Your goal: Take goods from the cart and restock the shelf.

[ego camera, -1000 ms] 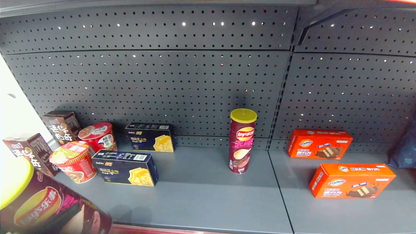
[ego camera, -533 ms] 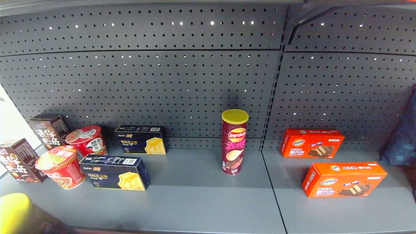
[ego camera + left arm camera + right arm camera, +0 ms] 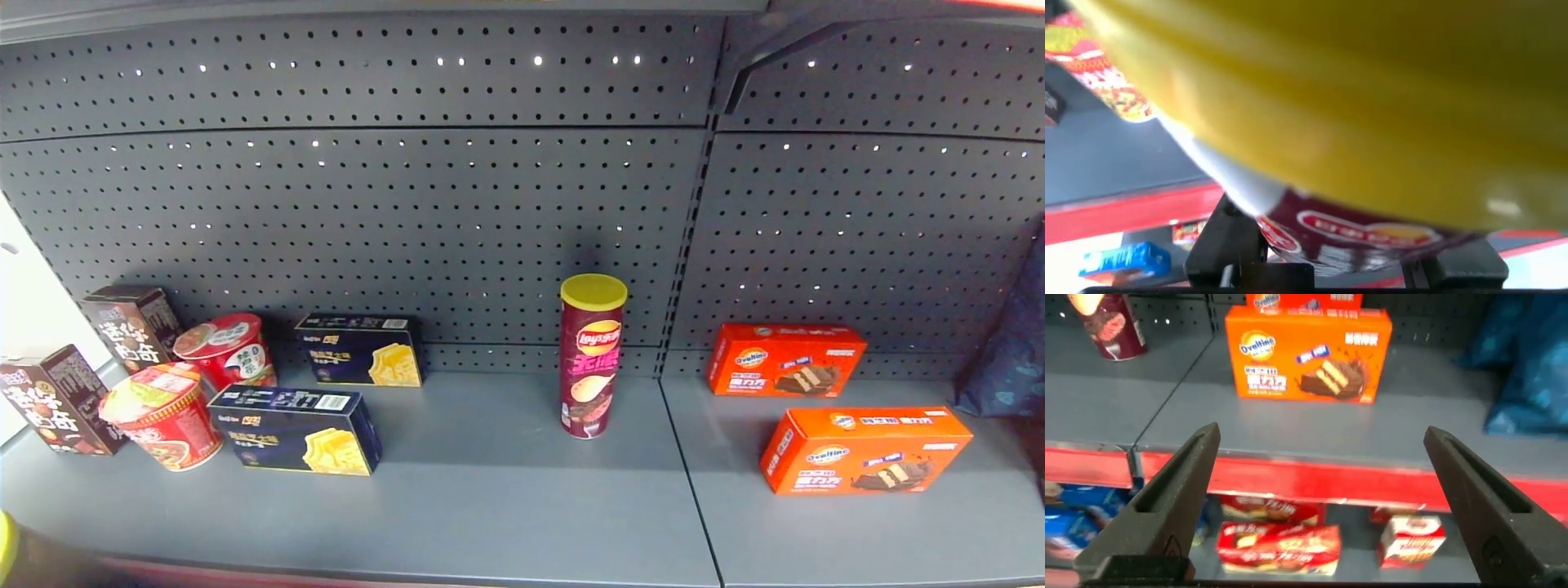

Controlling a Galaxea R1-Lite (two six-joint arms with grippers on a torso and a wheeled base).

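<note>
One shelf is carrying nine goods in the head view. At the centre, one standing chip can is sitting upright under a yellow lid. At the right, two orange boxes are lying apart, the back orange box against the pegboard and the front orange box nearer the edge. Left of centre, two dark blue boxes are lying one behind the other. Beside them two red noodle cups are tilting, and at the far left two brown cartons are standing. One blue bag is showing at the right edge. A second can, the held chip can, is peeking into the lower left corner, off the shelf. In the left wrist view the left gripper is gripping it, jaws clenched on either side of its body. The right gripper is hanging before the shelf's red front edge, facing the front orange box, jaws released and spread wide.
</note>
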